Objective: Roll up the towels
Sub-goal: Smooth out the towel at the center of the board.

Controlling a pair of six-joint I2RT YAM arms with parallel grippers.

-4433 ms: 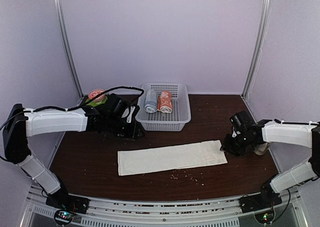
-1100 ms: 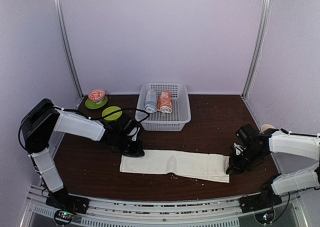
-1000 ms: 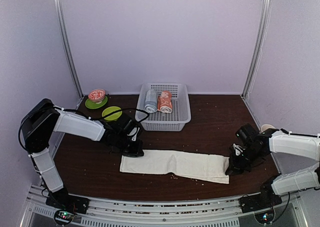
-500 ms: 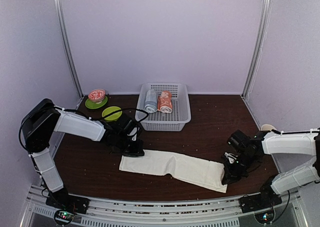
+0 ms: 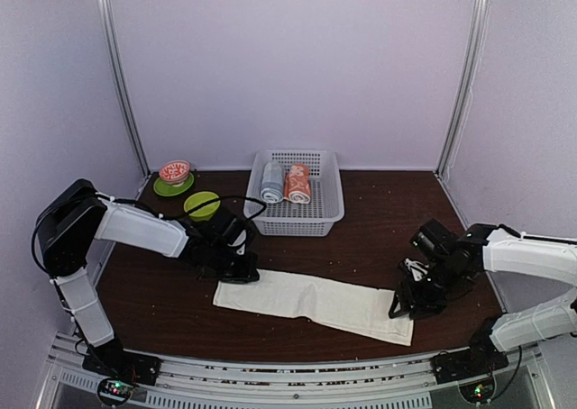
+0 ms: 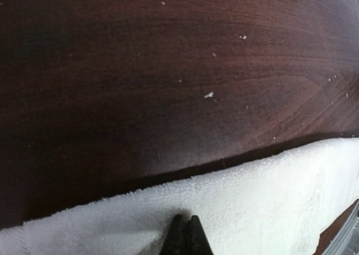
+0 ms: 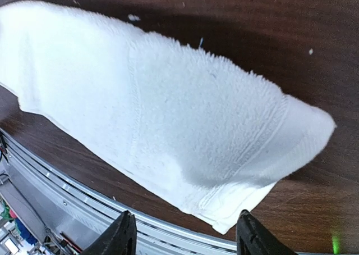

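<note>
- Bench (image 5: 379,220): dark wood, crumb-flecked; lilac walls (image 5: 297,67).
- Cream towel (image 5: 311,299): flat, slanting across near bench.
- Salmon towel (image 5: 298,184): rolled, in white basket (image 5: 335,213).
- Left fingers (image 6: 185,235): clamped on that towel's left end.
- Right fingers (image 5: 402,304): apart over its right end.

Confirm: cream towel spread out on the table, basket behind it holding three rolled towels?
No: the top external view shows the basket holding two, a grey-blue roll and an orange roll. The cream towel is spread out on the table.
</note>
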